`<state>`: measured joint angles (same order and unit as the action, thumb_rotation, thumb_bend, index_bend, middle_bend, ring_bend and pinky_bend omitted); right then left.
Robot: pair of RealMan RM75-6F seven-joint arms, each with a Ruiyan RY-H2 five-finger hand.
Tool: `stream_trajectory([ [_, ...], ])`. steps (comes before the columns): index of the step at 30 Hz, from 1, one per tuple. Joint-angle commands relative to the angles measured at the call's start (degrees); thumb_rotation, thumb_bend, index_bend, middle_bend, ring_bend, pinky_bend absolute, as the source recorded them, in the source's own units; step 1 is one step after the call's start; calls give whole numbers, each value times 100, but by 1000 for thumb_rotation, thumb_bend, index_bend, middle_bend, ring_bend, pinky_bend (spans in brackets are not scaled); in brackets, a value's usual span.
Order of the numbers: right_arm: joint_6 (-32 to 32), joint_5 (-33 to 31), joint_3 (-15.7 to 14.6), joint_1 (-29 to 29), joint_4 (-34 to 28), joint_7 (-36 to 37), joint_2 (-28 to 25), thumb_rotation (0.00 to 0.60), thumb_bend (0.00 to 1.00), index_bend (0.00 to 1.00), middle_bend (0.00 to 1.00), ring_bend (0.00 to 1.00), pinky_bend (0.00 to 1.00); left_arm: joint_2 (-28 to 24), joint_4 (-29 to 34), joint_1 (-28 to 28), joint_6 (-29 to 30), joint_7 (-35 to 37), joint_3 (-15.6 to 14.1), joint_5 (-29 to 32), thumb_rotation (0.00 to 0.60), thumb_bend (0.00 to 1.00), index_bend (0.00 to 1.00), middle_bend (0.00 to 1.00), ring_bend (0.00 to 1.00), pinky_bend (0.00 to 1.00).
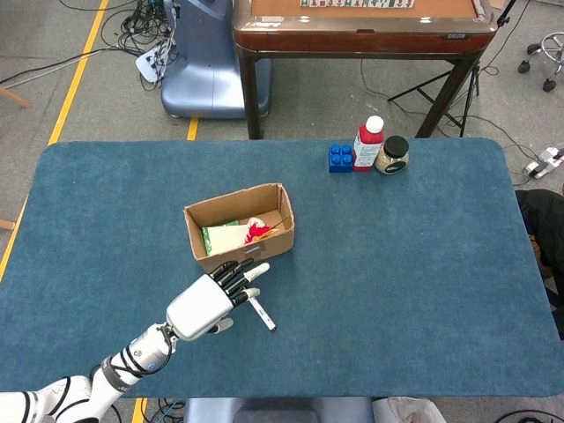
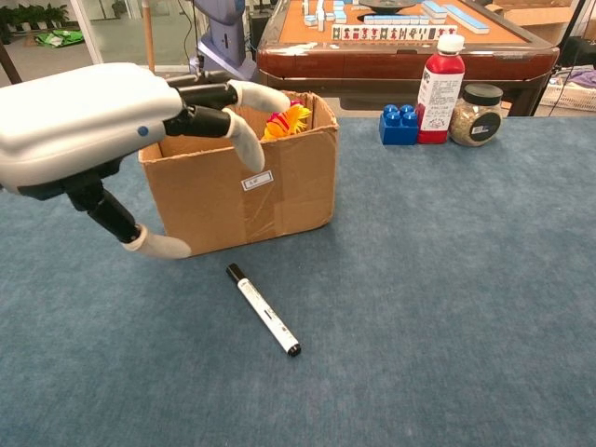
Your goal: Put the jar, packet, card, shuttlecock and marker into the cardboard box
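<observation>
We hovered the left robot hand (image 1: 204, 302), spread and empty, lower left | marker (image 2: 264, 309) lay on desk (image 1: 397, 264), left to load | cardboard box (image 2: 240, 182) already held shuttlecock (image 2: 287, 118), packet (image 1: 218, 237) | jar (image 1: 392, 155) upper right, unpacked

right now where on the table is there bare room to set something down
The wide stretch right of the cardboard box, below the blue block, red bottle and jar, is bare, as is the far-left corner. It is crowded in front of the box, where the open left hand hovers by the marker.
</observation>
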<state>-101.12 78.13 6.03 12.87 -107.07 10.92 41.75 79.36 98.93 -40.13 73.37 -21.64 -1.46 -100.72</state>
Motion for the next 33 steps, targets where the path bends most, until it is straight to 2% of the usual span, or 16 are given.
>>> stream_trajectory([
  [1,-13,-4,5,10,7,18,-4,600,192,257,351,262,392,532,-1004,40,609,760,-78,-780,600,85,381,733,784,971],
  [2,-16,-3,5,13,8,20,-4,600,191,257,351,262,392,600,-1163,25,614,897,-81,-815,600,85,390,846,864,997],
  [5,-33,-1,8,23,5,17,-4,600,191,257,351,262,392,733,-1466,-29,513,1085,-82,-834,600,85,432,993,985,1000],
  [11,-47,-35,23,38,9,35,-9,600,191,257,351,262,392,862,-1712,-207,-56,1190,-142,-739,600,85,459,1000,1000,1000],
  [18,-28,-53,33,36,14,49,-15,600,192,257,351,262,392,874,-1434,-437,-1081,655,12,-182,600,84,428,1000,1000,1000],
  [33,-149,-6,41,117,50,213,-44,600,191,257,351,262,392,1178,-1477,-761,-1947,54,380,543,600,84,444,1000,1000,1000],
])
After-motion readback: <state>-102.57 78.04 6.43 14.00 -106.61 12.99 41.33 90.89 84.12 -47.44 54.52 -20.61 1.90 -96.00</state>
